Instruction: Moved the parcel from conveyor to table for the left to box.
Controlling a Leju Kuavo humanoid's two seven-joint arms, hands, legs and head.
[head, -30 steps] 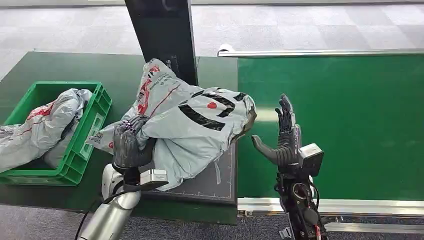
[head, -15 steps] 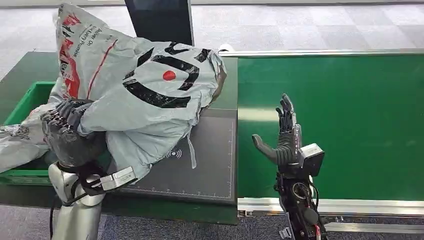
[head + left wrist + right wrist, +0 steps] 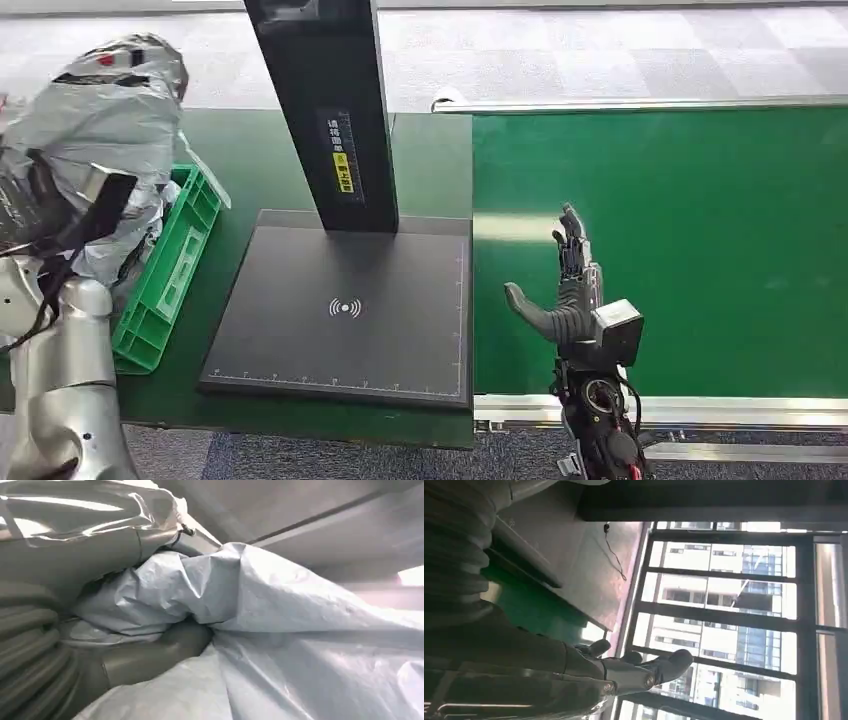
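Note:
The grey plastic parcel (image 3: 105, 105), with red and black print, hangs high at the far left above the green box (image 3: 165, 280). My left hand (image 3: 85, 655) grips it; in the left wrist view the thumb presses into the crumpled grey film (image 3: 300, 630). In the head view the bag hides most of that hand, and my silver left arm (image 3: 60, 380) rises under it. My right hand (image 3: 565, 290) stands upright over the near edge of the green conveyor belt (image 3: 680, 240), fingers spread and holding nothing. The right wrist view shows the same spread fingers (image 3: 634, 670).
A black scanner pad (image 3: 345, 310) lies on the dark green table (image 3: 430, 160) between box and conveyor, with a black post (image 3: 320, 110) rising from its far edge. More grey film (image 3: 110, 250) shows at the box. The conveyor's metal rail (image 3: 660, 410) runs along the near side.
My left hand has carried the parcel up off the scanner pad and leftward until it is above the green box. The pad is now bare. The right hand has stayed put.

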